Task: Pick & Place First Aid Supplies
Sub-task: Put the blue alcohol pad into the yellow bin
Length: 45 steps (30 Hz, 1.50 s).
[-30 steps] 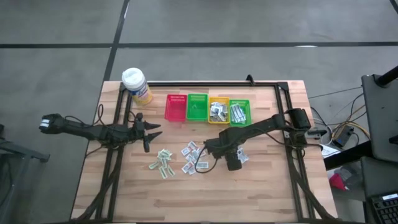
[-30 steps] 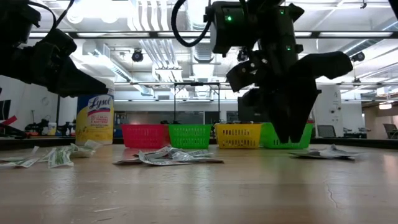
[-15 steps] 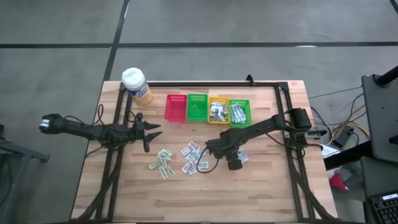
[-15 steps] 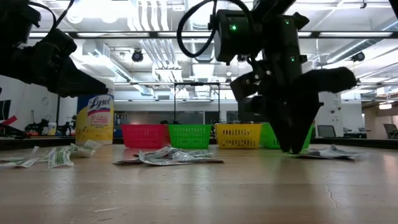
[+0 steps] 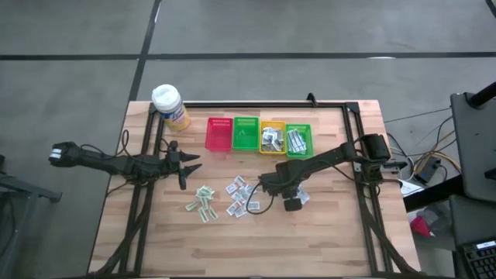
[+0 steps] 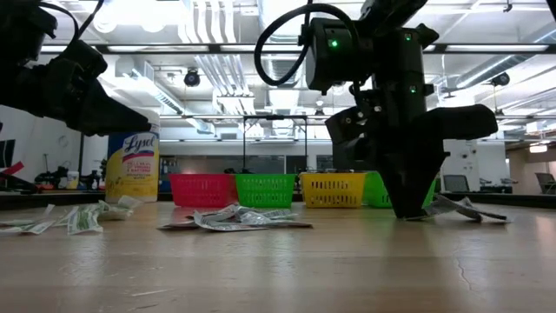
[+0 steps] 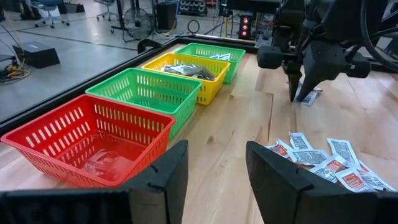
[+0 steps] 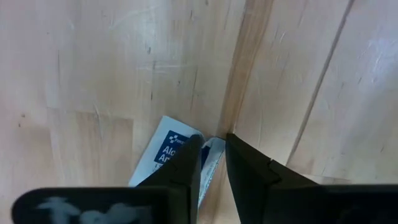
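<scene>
My right gripper point(image 5: 289, 200) points straight down at the table's right middle, its fingertips point(image 6: 408, 214) at the wood, shut on one white first aid packet with blue print point(image 8: 169, 153). That packet also shows in the low view point(image 6: 460, 209) and the left wrist view point(image 7: 306, 94). More packets lie flat in loose piles at mid-table, white and red ones point(image 5: 240, 195) and green ones point(image 5: 202, 203). My left gripper point(image 5: 186, 164) hangs open above the table's left part, with nothing between its fingers point(image 7: 168, 180). My right gripper pinches the packet's edge point(image 8: 211, 148) between its two fingertips, coming from above and pointing down. The paper buckles up between the fingers. The rest of the packet lies on the wood, its free side point(image 6: 473, 211) slightly raised.
Four baskets stand in a row at the far middle: red point(image 5: 218, 133), green point(image 5: 246, 133), yellow point(image 5: 272, 137) and green point(image 5: 298, 139), the last two holding packets. A yellow bottle with a white cap point(image 5: 169, 105) stands at the far left corner.
My right gripper has sunk straight down until its fingertips reach the table at the packet. The packet, flat on the wood before, now buckles up at its edge between the fingers.
</scene>
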{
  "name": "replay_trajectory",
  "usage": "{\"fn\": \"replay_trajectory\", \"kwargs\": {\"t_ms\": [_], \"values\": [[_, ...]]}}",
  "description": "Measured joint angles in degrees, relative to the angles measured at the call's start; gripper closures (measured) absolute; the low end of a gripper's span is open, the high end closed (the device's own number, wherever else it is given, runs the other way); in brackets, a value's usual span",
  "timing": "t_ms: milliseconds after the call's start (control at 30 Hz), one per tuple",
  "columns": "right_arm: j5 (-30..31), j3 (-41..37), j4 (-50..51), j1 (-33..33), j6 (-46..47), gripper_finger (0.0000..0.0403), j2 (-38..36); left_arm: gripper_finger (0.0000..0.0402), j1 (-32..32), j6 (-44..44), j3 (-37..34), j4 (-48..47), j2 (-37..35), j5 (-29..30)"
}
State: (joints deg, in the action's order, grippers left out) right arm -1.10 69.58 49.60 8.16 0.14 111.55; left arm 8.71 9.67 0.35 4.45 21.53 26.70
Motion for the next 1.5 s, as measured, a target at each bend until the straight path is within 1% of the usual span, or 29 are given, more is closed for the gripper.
{"fn": "replay_trajectory", "kwargs": {"t_ms": [200,467,633,767,933,1200,1433,1500], "values": [[0.0,-0.1,-0.6,0.0,0.0,0.0355,0.1,0.0243,0.0,0.0,0.0,0.0,0.0,0.0],[-0.1,-0.1,-0.7,-1.0,1.2,0.0390,0.2,0.0243,0.0,0.0,0.0,0.0,0.0,0.0],[-0.8,1.2,0.6,-2.2,1.6,0.0394,0.2,0.0243,0.0,0.4,0.0,0.0,0.0,0.0],[-0.5,4.0,3.3,-3.4,1.4,0.0394,-0.1,0.0243,0.0,0.6,0.0,0.0,0.0,0.0],[-0.2,8.9,5.9,-5.0,-0.2,0.0394,-3.2,0.0243,0.0,0.7,0.0,0.0,0.0,0.0],[-0.2,16.9,5.9,-8.9,-4.4,0.0394,-7.3,0.0243,0.0,0.7,0.0,0.0,0.0,0.0],[-0.2,24.6,5.3,-13.6,-8.1,0.0394,-8.4,0.0243,0.0,0.7,0.0,0.1,0.0,0.0],[0.8,26.3,4.8,-15.1,-8.8,0.0394,-8.4,0.0243,0.0,0.7,0.0,0.0,0.0,0.0]]}}
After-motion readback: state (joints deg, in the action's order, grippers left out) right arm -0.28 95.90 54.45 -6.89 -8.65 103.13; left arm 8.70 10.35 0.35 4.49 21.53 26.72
